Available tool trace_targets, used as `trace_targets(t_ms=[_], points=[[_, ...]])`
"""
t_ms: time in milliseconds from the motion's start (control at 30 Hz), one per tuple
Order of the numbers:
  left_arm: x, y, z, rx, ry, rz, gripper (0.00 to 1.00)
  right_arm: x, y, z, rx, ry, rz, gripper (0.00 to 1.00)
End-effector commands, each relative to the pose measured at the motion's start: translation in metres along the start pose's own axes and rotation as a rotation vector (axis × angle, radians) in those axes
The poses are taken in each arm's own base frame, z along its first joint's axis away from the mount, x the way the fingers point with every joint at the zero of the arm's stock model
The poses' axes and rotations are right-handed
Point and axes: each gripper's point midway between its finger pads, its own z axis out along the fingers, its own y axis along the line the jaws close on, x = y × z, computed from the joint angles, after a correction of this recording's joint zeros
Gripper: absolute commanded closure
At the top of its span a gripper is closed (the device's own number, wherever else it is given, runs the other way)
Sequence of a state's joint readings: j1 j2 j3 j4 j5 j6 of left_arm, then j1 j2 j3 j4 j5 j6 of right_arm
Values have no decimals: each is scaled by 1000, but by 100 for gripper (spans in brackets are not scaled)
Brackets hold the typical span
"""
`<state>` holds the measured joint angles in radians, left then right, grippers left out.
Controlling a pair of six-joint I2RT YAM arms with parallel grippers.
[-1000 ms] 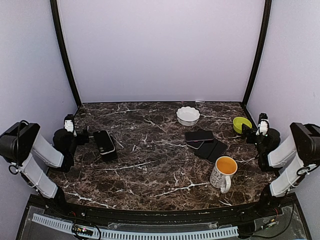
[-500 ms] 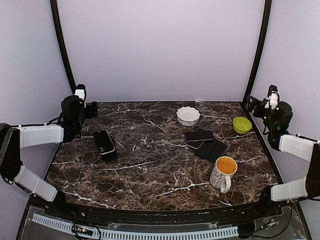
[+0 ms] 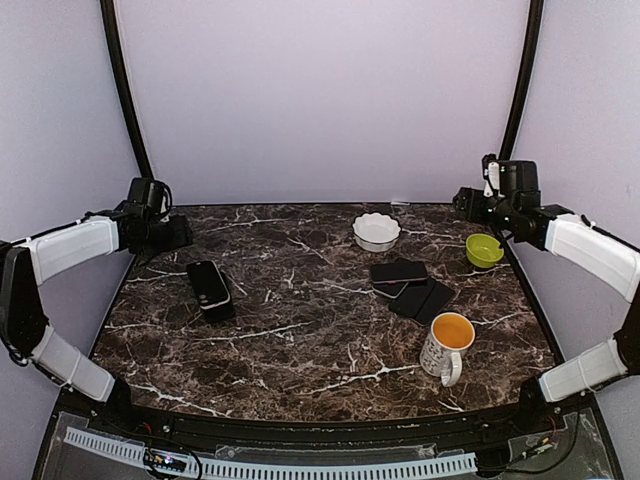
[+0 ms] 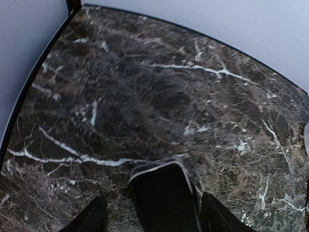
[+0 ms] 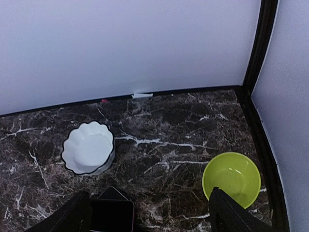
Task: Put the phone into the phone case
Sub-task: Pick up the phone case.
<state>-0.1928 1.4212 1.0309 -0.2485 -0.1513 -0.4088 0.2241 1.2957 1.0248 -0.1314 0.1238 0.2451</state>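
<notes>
A black phone with a pale rim lies flat on the left of the marble table; its far end shows low in the left wrist view. Right of centre, a glossy dark slab rests on a pile of flat matte black pieces that look like the phone case; one corner shows in the right wrist view. My left gripper hovers open above the back-left, clear of the phone. My right gripper hangs open over the back-right, holding nothing.
A white scalloped dish sits at the back centre. A lime-green bowl stands at the back right. A white mug with an orange inside is front right. Black frame posts rise at both back corners.
Both arms have unfolded from their tucked poses at the table's sides and swung up toward the back corners. Both pairs of jaws have narrowed a little. The things on the table have not moved.
</notes>
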Motion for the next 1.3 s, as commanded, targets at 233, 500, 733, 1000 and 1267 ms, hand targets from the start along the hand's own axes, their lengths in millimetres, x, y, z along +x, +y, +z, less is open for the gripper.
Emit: trace_targets(t_ms=[233, 500, 733, 1000, 1267], points=[[63, 30, 42, -62, 251, -207, 62, 45, 5, 18, 93, 161, -75, 16], [73, 32, 54, -75, 277, -212, 70, 57, 16, 26, 62, 189, -81, 16], [85, 33, 66, -89, 320, -203, 80, 61, 24, 29, 48, 204, -99, 16], [90, 30, 67, -136, 348, -151, 100, 66, 31, 31, 35, 222, -120, 16], [69, 26, 44, -149, 263, -109, 100, 62, 37, 27, 27, 217, -126, 16]])
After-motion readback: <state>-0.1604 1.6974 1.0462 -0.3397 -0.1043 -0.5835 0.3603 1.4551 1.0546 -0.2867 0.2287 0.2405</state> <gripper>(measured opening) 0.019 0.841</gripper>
